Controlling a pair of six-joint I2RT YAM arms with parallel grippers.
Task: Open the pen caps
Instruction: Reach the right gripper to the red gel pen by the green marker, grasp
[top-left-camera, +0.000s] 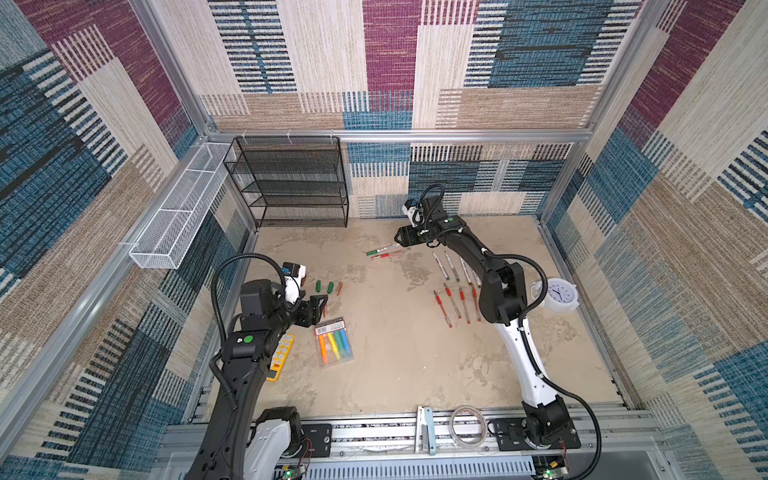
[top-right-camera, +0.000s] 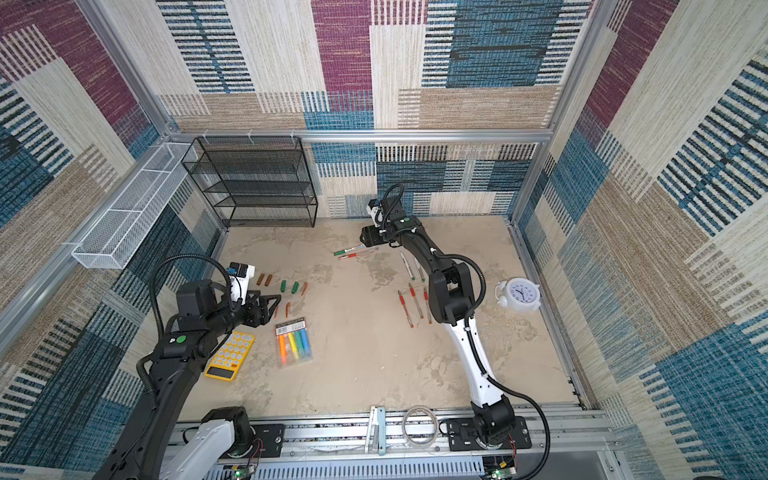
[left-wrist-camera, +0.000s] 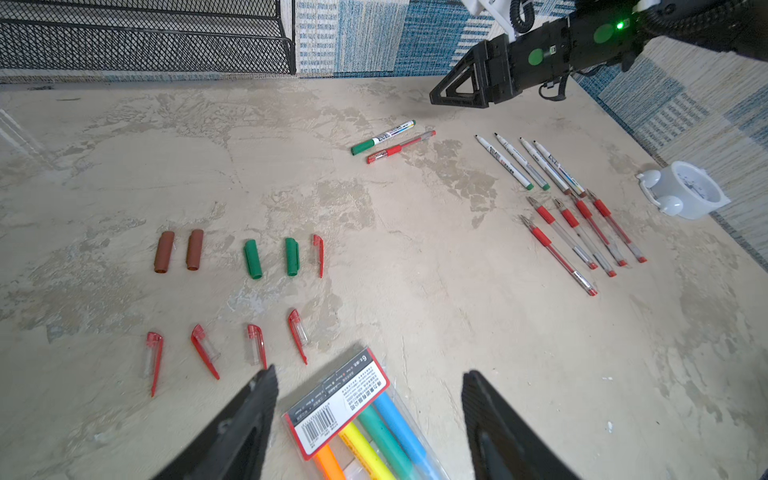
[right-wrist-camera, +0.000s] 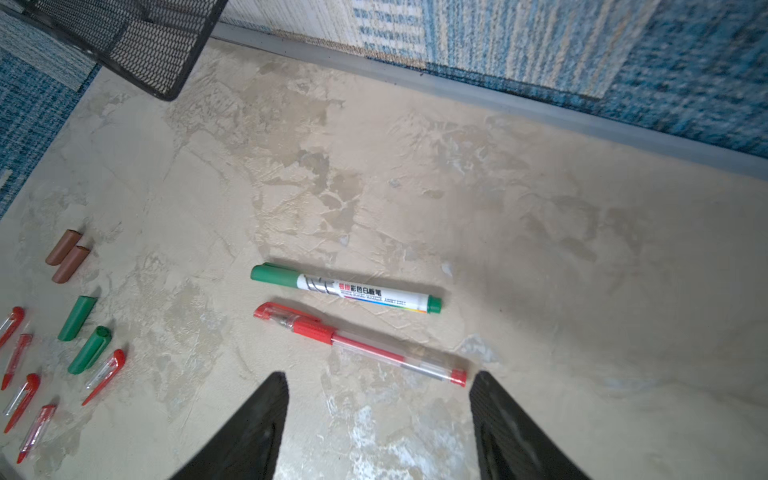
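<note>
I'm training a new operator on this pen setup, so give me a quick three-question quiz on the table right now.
1. True or false: the right gripper holds the green marker.
2. How many pens are still capped?
3. Loose green caps: A one, B two, C three.
Key: 1 false, open and empty; 2 two, the green marker and red pen; 3 B.

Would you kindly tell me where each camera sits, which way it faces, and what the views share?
Top views: high behind the robot, looking down on the table; left arm and right arm show.
Left wrist: low, facing the pen caps; open left gripper shows.
Right wrist: tilted down at the green marker; open right gripper shows.
Shared: all show that marker.
</note>
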